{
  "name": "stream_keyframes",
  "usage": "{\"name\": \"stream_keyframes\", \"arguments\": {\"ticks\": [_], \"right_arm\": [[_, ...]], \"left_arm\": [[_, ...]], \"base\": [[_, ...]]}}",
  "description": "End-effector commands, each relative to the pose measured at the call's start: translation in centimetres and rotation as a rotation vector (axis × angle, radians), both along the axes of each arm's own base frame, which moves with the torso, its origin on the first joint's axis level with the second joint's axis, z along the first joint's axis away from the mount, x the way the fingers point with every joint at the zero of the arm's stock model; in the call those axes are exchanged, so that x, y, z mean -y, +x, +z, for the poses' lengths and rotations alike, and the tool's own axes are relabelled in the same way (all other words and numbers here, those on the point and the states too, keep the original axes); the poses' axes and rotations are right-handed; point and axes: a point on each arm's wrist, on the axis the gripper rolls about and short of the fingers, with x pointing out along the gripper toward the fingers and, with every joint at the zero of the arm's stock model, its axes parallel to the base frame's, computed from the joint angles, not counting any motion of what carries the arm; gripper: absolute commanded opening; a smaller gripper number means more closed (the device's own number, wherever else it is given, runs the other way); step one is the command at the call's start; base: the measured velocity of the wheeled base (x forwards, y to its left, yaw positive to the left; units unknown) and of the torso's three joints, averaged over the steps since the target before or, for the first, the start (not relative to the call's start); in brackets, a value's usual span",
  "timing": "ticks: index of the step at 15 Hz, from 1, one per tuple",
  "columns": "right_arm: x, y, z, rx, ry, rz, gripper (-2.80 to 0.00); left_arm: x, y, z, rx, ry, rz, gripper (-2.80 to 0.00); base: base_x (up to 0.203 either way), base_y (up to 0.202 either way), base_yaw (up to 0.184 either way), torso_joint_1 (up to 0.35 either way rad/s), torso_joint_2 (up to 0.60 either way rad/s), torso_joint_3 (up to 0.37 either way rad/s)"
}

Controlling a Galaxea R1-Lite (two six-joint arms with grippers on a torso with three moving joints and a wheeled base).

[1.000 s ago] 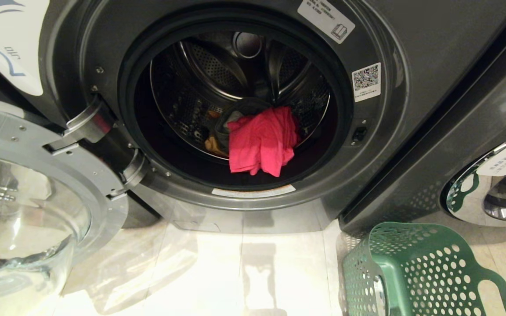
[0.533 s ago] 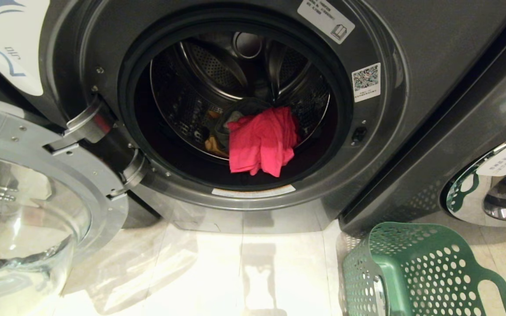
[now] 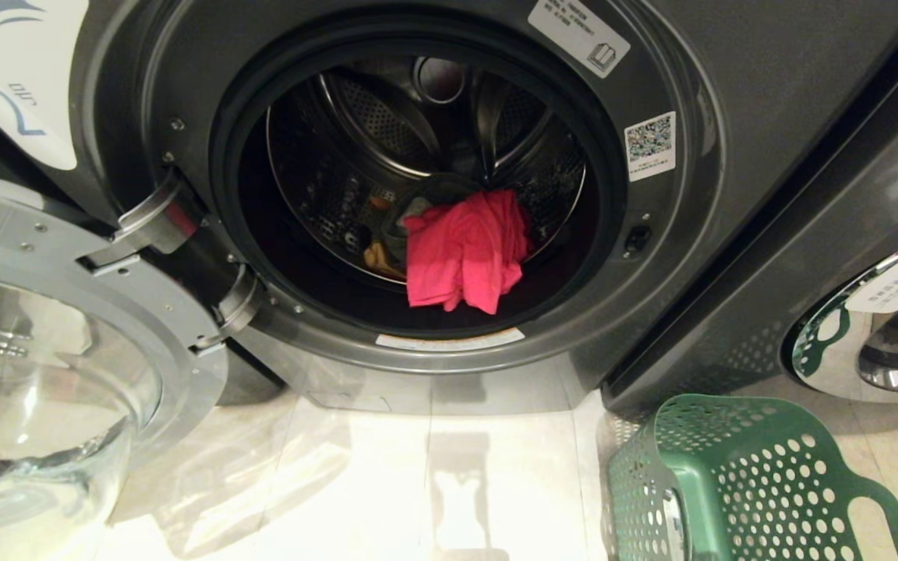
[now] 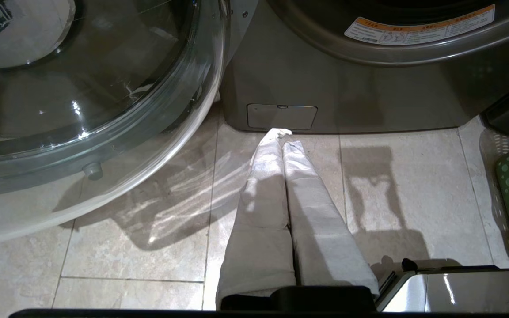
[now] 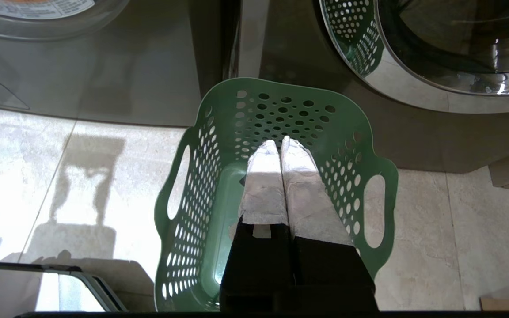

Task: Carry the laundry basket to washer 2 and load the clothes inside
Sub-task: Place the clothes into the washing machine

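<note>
1. Loading looked basically done: the pink garment point(image 3: 464, 249) sat in the mouth of the drum of washer 2 point(image 3: 730, 86), with grey point(image 3: 414, 210) and mustard point(image 3: 380, 257) bits showing behind it.
2. Pink one drooped over the drum lip toward the seal, so not fully in.
3. Basket point(image 5: 281, 132) stood on the floor just right of the washer, and it looked empty.
4. Left pincer point(image 4: 282, 132) was pressed together, holding nothing, low in front of the washer base. Right pincer point(image 5: 279, 140) was together too, empty, above the basket.
5. Door point(image 3: 67, 343) hung open on the left.
6. Next move, I'd guess: nudge the pink one deeper so the door wouldn't pinch it.
</note>
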Motion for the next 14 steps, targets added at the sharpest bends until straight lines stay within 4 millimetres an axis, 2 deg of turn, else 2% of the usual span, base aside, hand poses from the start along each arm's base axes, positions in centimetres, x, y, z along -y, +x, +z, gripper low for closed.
{"name": "stream_keyframes", "arguments": {"ticks": [1,14], "right_arm": [[0.00,0.03,0.02,-0.003,-0.003,0.000,-2.80],[0.00,0.03,0.00,-0.005,0.009,0.001,-2.80]], "left_arm": [[0.00,0.00,-0.01,0.000,0.001,-0.001,-2.80],[0.00,0.00,0.00,0.000,0.001,0.002,-2.80]], "base": [[0.000,0.000,0.000,0.007,0.01,0.062],[0.000,0.000,0.000,0.002,0.00,0.188]]}}
